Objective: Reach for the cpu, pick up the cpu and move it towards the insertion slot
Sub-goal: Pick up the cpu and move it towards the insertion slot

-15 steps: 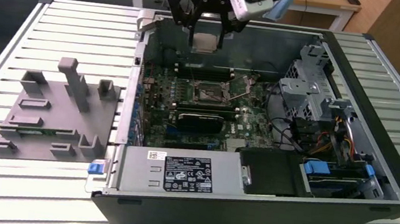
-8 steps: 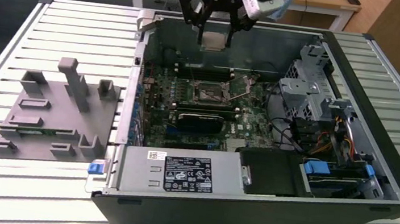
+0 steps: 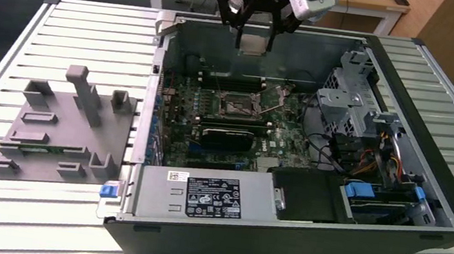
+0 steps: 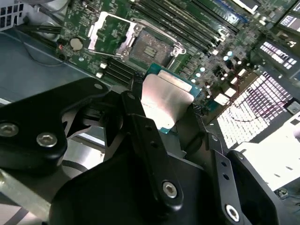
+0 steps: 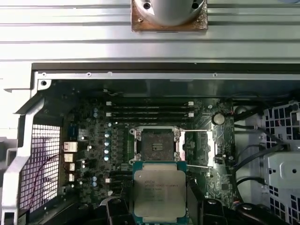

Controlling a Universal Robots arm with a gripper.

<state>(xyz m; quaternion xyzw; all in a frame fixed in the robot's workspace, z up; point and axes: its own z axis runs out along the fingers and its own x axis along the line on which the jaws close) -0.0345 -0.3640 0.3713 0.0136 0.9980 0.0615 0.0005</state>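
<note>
I am holding the small flat square cpu [image 5: 158,193], silvery on top with a pale green rim, clamped by its edges in my black end effector [image 3: 255,39]. In the exterior view I am hanging above the far wall of the open black computer case [image 3: 425,210], well apart from the board. The insertion slot [image 5: 156,143], a square socket with a dark centre and a silvery bracket swung open beside it, is lying uncovered on the green motherboard [image 4: 84,21], next to the long black memory slots [image 5: 150,110]. Judging from both wrist views, carrying this well means keeping the chip level, squaring its edges with the socket frame, and steering clear of the raised bracket and its thin lever.
</note>
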